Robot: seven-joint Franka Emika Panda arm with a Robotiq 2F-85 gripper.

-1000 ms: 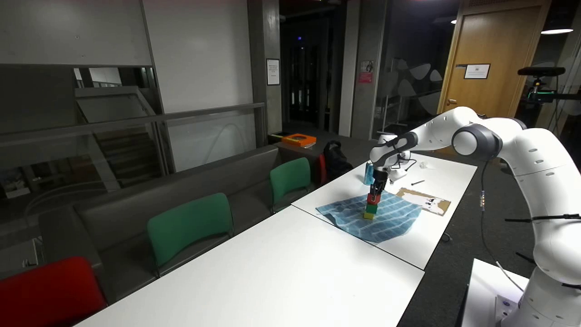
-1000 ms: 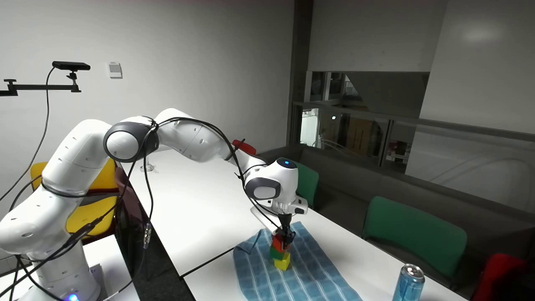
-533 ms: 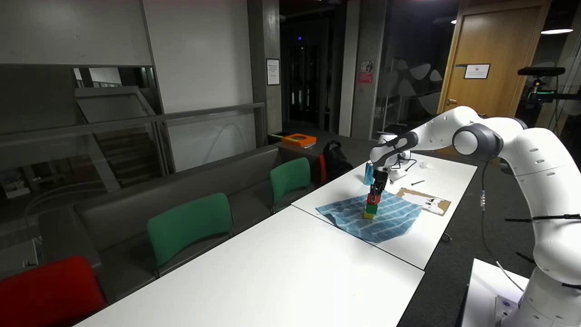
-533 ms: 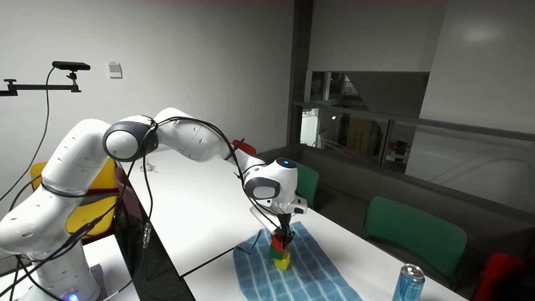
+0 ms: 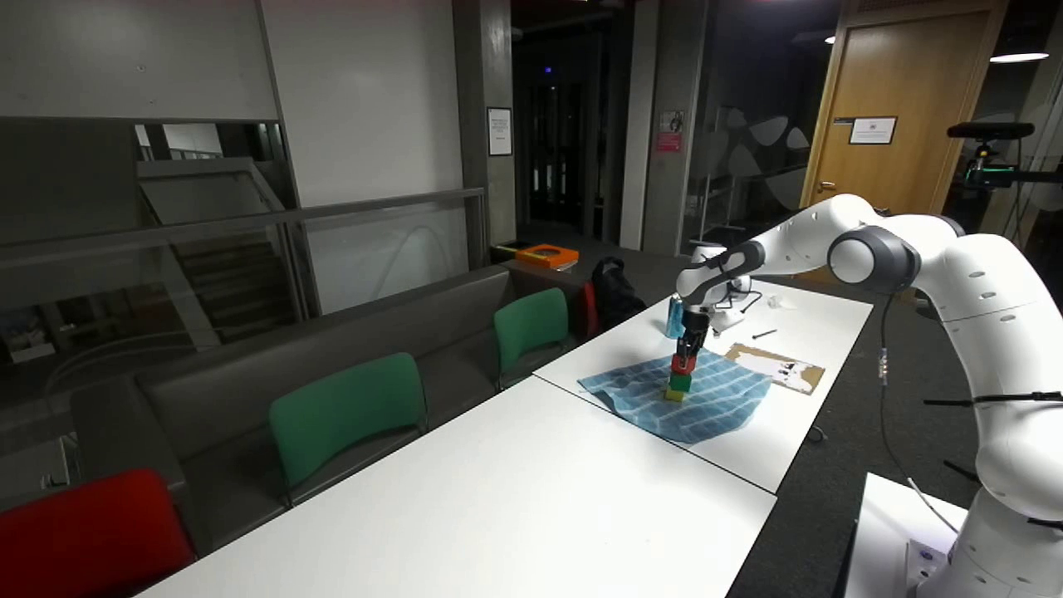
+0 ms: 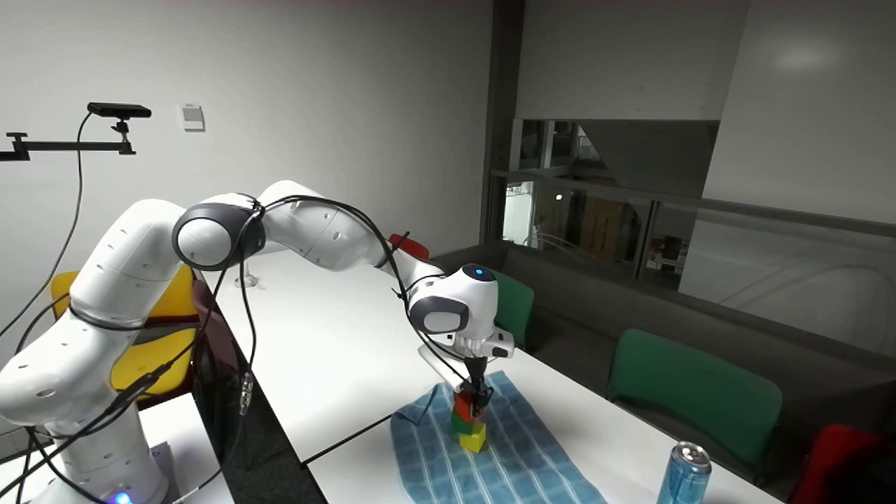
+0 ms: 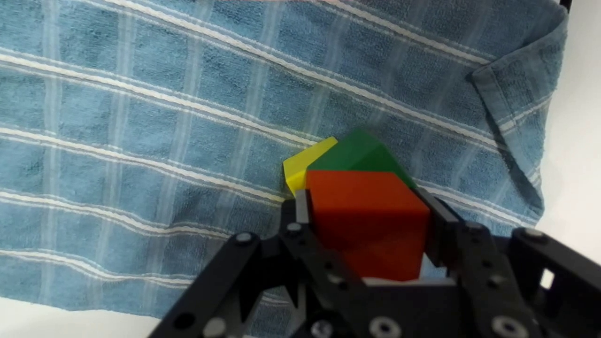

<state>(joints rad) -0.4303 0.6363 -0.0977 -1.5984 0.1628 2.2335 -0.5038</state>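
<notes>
My gripper [image 7: 369, 203] points down and is shut on a red block [image 7: 371, 225], with one finger against each side of it. The red block also shows in both exterior views [image 5: 683, 364] [image 6: 465, 406]. It is right above a green block [image 7: 359, 152] and appears to touch it. The green block [image 6: 460, 423] sits over a yellow block [image 6: 473, 439], turned and offset from it. The yellow block [image 7: 306, 162] lies lowest, on a blue striped cloth [image 7: 155, 117]. The red block and the fingers hide part of the lower blocks in the wrist view.
The cloth lies on a white table [image 5: 498, 465]; one corner is folded over. A blue can [image 6: 686, 476] stands on the table beyond the cloth. A brown-edged board [image 5: 776, 368] and a pen [image 5: 764, 334] lie nearby. Green chairs [image 6: 693, 395] line the table's side.
</notes>
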